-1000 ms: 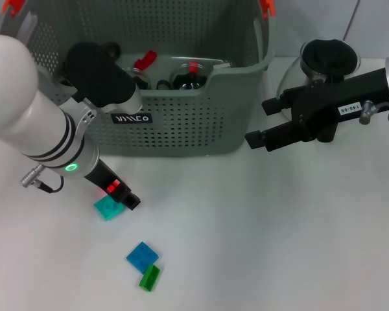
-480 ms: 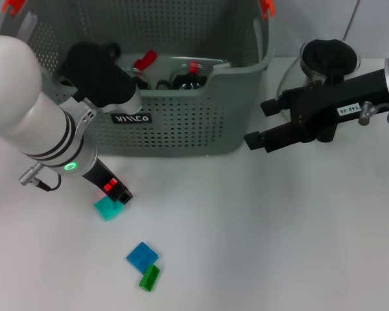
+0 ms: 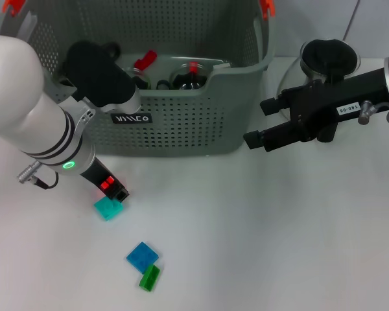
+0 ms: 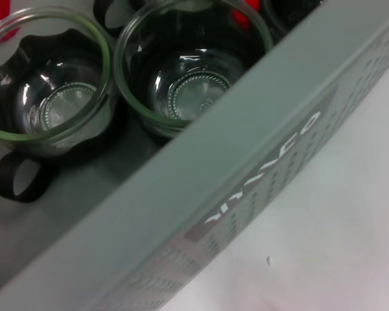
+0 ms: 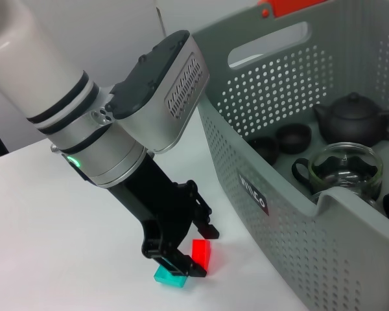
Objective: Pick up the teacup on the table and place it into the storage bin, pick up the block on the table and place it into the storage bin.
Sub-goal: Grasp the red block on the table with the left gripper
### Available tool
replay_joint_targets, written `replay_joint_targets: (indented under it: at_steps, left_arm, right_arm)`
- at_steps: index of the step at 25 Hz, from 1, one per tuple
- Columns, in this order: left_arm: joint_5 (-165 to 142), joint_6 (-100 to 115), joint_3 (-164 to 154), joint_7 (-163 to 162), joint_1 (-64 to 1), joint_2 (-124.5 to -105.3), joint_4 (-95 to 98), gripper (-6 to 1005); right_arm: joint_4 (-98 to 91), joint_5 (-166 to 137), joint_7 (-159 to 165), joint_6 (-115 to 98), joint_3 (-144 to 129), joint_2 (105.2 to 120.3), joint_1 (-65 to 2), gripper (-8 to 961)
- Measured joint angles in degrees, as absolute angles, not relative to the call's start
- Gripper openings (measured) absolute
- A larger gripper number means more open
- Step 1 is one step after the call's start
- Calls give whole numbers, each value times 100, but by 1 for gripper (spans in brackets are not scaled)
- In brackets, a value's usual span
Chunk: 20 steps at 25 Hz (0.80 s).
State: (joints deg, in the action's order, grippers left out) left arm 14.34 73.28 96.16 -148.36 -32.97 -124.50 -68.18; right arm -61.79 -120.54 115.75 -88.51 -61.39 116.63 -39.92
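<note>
Teacups first: we count three glass teacups (image 4: 48,91) already sitting inside the storage bin (image 3: 181,133), beside a dark teapot (image 5: 353,120) and small dark cups, and we see no teacup out on the table (image 3: 259,246), so we judge that half of the task done. Blocks are what is left. Left gripper (image 5: 185,249) is low over the table just in front of the bin, fingers set narrow around a red block (image 5: 200,256) (grip looks closed on it, block near table level). A teal block (image 3: 108,208) lies right beside its fingertips; a blue block (image 3: 142,256) and a green block (image 3: 149,278) touch each other farther out. Right gripper (image 3: 260,123) hangs idle by the bin's right end, fingers apart, holding nothing.
</note>
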Motion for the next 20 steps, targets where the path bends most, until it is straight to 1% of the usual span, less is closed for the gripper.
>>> replay_joint_targets:
  at_steps: [20]
  left_arm:
    - [1426, 7369, 9607, -14821, -3321, -12448, -6812, 577]
  right_arm:
    - [-6178, -12059, 11560, -8851, -6094, 11663, -3990, 928]
